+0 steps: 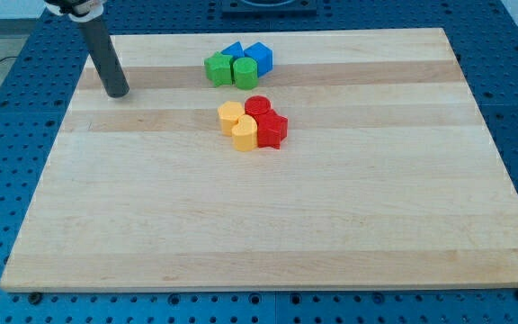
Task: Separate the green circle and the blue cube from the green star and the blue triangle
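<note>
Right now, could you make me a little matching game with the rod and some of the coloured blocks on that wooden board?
Things:
1. my tip
2. blue cube
3. green star
4. red pair of blocks

Places:
A. right end of the top cluster
B. right half of the lower cluster
C. alone, far to the view's left of all blocks
D. left end of the top cluster

Pairs: 1-C, 2-A, 3-D, 4-B

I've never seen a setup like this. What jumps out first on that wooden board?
Two tight clumps of small blocks near the view's top centre: a green star, green circle, blue triangle and blue cube huddled together, and just below them two yellow blocks against two red blocks. Off at the view's upper left, my tip rests on the board, well apart from every block.
</note>
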Controlling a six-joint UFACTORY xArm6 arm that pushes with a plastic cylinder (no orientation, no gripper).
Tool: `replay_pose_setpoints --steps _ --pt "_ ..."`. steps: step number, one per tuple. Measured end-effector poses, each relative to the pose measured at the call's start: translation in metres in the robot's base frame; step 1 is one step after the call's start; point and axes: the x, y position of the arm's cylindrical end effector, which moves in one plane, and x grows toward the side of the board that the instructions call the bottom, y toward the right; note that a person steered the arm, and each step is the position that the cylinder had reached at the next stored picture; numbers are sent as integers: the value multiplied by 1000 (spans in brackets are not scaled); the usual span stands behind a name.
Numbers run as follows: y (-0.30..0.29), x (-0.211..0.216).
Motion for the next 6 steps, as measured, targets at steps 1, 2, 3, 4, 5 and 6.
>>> replay_pose_setpoints --steps 1,2,3,4,5,6 --pt "26 14" --pt "61 12" --pt "103 -1" --pt "157 -11" --pt "221 -11" --pt "263 -3"
